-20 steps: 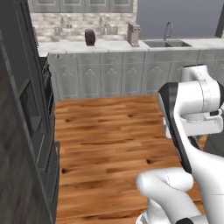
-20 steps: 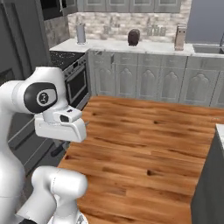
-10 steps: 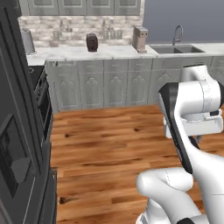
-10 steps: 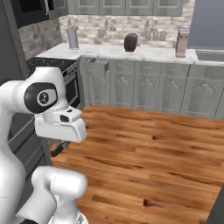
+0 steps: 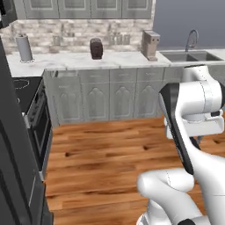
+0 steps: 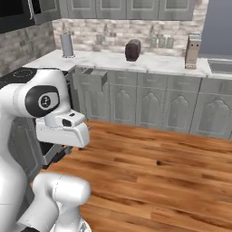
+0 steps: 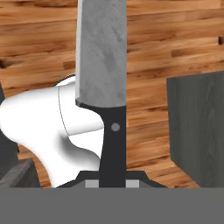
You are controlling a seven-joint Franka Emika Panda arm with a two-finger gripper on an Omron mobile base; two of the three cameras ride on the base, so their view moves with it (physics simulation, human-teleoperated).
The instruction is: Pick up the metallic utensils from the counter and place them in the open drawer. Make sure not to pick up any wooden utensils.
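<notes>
The claw (image 7: 112, 183) is pinched tight on the black handle of the knife (image 7: 103, 65), blade jutting straight out over the wood floor. I'd keep that grip steady and carry it level toward the open drawer (image 6: 90, 77) under the far marble surface (image 6: 149, 62), then lower it inside before letting go.

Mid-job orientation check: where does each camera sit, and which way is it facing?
Left base view: behind the arm's left, facing the grey cabinet run; white arm at right.
Right base view: behind its right, same cabinets; arm at left.
Hand view: along the hand, down at the wood floor, gripping the black-handled knife.
Both base views share the dark toaster.
</notes>
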